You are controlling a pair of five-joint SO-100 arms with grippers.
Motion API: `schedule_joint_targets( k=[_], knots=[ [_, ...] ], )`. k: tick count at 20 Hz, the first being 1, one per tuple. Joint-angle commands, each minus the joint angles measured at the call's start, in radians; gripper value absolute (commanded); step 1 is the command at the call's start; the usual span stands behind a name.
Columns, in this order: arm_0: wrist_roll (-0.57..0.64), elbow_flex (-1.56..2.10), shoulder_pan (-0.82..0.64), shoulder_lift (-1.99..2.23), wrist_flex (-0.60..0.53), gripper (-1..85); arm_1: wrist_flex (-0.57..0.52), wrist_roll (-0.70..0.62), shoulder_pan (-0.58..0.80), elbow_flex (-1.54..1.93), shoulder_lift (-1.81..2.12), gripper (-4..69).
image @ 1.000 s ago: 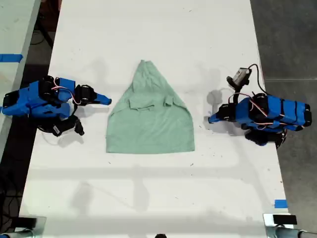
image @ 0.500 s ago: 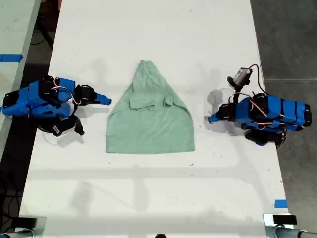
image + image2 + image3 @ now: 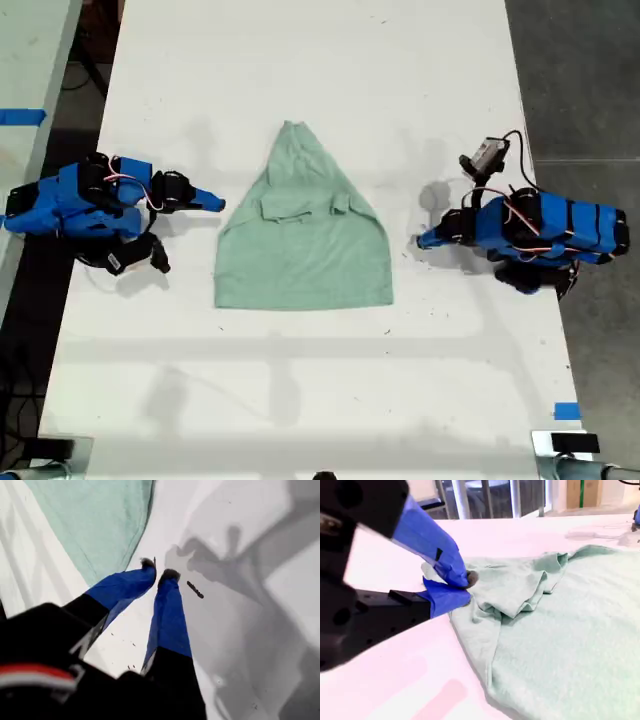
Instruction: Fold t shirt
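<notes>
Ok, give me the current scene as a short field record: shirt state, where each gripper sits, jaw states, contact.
t shirt: pale green, flat on the white table, both sleeves folded in, narrowing to a point at its far end
my first gripper: over bare table beside the shirt's edge, on the exterior view's right; jaws nearly shut, holding nothing
my second gripper: at the shirt's edge, on the exterior view's left; jaws nearly shut
contact: first gripper clear of the cloth; second at the edge, touch cannot be told
fold progress: partly folded
</notes>
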Motion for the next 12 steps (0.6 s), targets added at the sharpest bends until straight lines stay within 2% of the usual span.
schedule_joint_targets(
  k=[1,6,12],
  knots=[
    [-0.012,0.005,0.003,0.006,-0.009,-0.2,-0.028,0.014,-0.011,0.051,0.008,-1.6],
    [-0.012,0.005,0.005,0.006,-0.009,-0.2,-0.005,0.049,0.006,0.052,0.008,-1.3],
    [-0.012,0.005,0.008,0.006,-0.009,-0.2,-0.012,0.018,0.0,0.051,0.008,-1.3]
  ],
)
